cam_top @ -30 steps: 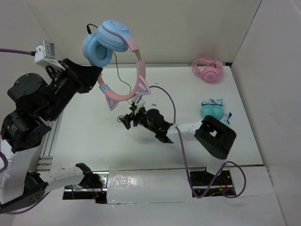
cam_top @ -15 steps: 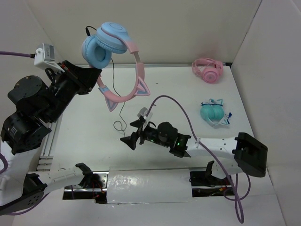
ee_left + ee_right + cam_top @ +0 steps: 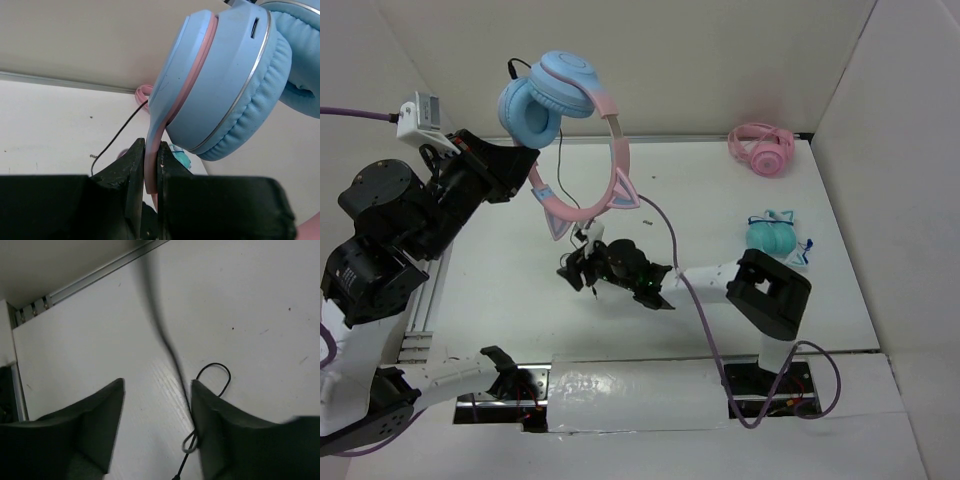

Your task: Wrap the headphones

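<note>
- Grips the headphones [image 3: 548, 98] in the left gripper [image 3: 523, 160], high over the far left of the flat white table [image 3: 510, 270] and clear of its surface.
- Pinches the thin, flat pink headband [image 3: 151, 165] between black fingers [image 3: 131, 167] set narrow, closed tight against the band.
- Shows smooth, round, light blue ear cups [image 3: 200, 75], each with a silvery rim and a soft, faintly wrinkled cushion.
- Carries two pointed cat ears [image 3: 627, 190] on the curved arch.
- Trails a thin black cable [image 3: 170, 352] from the cups down to the matte tabletop, curled there into a small loop.
- Hovers low over that loop with the right gripper [image 3: 577, 270], dark wedge-shaped fingers spread wide, nothing clamped, the cable just beside one finger.
- Leaves all-pink headphones [image 3: 760, 150] at the far right corner, teal headphones [image 3: 772, 235] nearer.
</note>
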`<action>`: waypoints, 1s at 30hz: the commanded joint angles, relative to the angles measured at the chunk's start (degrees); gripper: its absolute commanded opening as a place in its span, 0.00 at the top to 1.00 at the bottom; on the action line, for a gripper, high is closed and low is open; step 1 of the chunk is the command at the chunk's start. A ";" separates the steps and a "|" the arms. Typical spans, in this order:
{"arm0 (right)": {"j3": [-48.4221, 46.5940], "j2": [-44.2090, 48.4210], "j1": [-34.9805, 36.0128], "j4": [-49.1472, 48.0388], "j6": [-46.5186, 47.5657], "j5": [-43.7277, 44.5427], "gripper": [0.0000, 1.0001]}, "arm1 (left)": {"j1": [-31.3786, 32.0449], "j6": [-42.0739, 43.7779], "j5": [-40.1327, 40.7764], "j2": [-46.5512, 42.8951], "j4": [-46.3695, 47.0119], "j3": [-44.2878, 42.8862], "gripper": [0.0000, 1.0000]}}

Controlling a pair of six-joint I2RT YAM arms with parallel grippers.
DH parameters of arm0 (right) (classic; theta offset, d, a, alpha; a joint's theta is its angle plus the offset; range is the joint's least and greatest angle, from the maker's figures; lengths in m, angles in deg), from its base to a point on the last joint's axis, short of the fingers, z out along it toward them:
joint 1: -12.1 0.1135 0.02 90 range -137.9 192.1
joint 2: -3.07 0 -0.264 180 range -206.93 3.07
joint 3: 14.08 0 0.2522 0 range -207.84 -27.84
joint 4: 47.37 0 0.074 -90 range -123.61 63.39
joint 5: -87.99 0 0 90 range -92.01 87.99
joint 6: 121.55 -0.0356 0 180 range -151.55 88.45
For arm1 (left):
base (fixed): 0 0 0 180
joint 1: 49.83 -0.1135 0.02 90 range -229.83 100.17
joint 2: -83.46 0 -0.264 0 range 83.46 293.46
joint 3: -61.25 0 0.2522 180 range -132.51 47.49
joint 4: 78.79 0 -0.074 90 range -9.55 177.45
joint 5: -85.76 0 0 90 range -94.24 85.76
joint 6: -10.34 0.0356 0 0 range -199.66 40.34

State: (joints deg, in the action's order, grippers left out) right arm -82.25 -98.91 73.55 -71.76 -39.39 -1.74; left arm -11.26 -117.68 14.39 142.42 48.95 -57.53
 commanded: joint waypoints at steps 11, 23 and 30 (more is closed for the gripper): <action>13.27 10.30 6.21 4.19 -6.67 3.48 1.00 | 0.19 -6.97 11.50 2.21 7.48 5.07 1.00; 10.03 25.85 22.65 29.52 -1.66 19.41 1.00 | -5.25 -23.05 18.37 16.87 -2.18 6.14 1.00; 4.24 36.57 24.95 42.01 -1.83 23.45 1.00 | -13.07 -31.14 14.15 19.70 -6.15 12.17 1.00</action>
State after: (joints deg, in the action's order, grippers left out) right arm -73.34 -66.10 98.38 -36.75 -42.12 18.07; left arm -22.87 -142.16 28.30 164.01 39.99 -46.84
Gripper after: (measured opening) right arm 0.014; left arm 0.222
